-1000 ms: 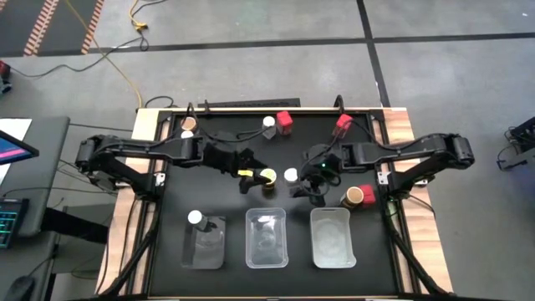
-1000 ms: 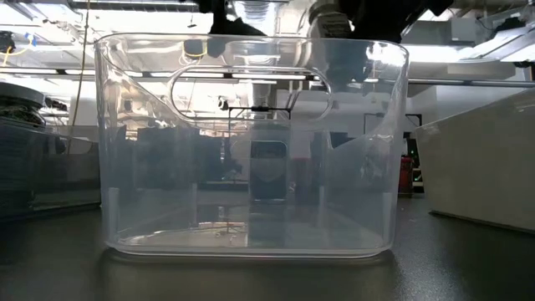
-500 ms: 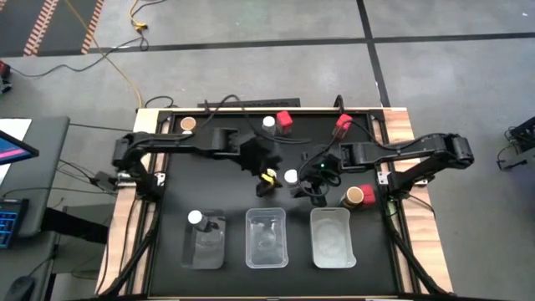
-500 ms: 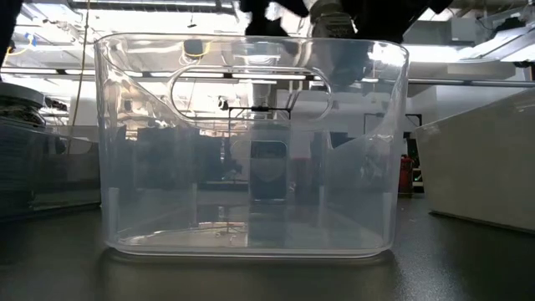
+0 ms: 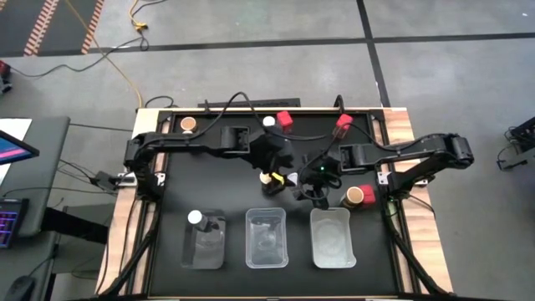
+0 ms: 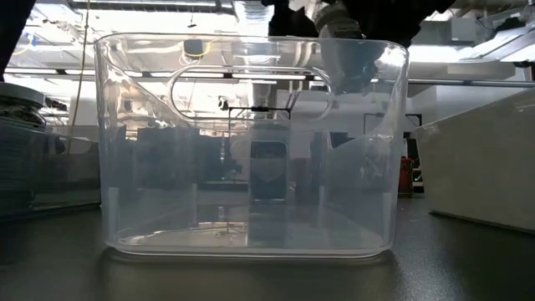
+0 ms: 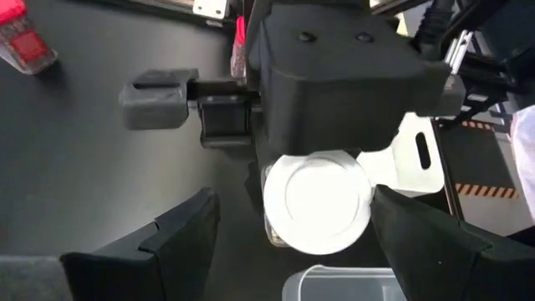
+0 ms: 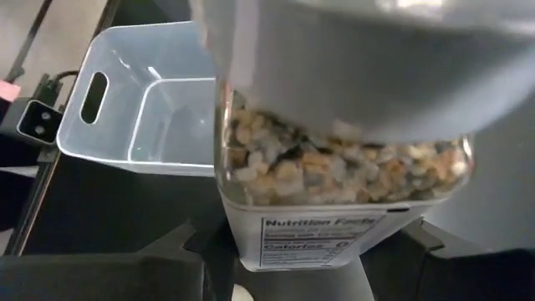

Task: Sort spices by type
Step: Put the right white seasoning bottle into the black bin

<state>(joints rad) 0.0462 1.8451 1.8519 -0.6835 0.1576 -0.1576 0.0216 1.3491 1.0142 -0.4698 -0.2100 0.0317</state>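
Note:
My right gripper (image 5: pixel 306 189), at the table's middle, is shut on a white-capped spice jar (image 5: pixel 291 177) filled with pale, coarse spice (image 8: pixel 334 171). My left gripper (image 5: pixel 272 176) reaches in from the left and is open. In the left wrist view its fingers (image 7: pixel 180 230) stand on either side of that jar's cap (image 7: pixel 318 201), apart from it. A yellow-lidded jar (image 5: pixel 267 177) shows only partly under my left gripper. Another white-capped jar (image 5: pixel 195 217) stands in the left clear tray (image 5: pixel 205 249). My right gripper pinches the white-capped jar's lower body (image 8: pixel 305 247) between its two fingers, at the label's height. The fingers slant down from the table's right side. The jar is tilted, its cap (image 7: pixel 318 201) turned up and toward my left arm.
Two more clear trays (image 5: pixel 266 242) (image 5: pixel 330 242) stand along the near edge. Red-capped jars (image 5: pixel 284 121) (image 5: pixel 343 124) and a white-capped one (image 5: pixel 268 121) stand at the far edge, a tan-lidded jar (image 5: pixel 189 124) at the far left, and a brown-lidded jar (image 5: pixel 356 197) to the right.
My left arm has stretched toward the table's right, carrying its open gripper over the yellow-lidded jar and up to the white-capped jar in my right gripper, rolling as it went. The yellow lid, plain a second ago, is now mostly covered.

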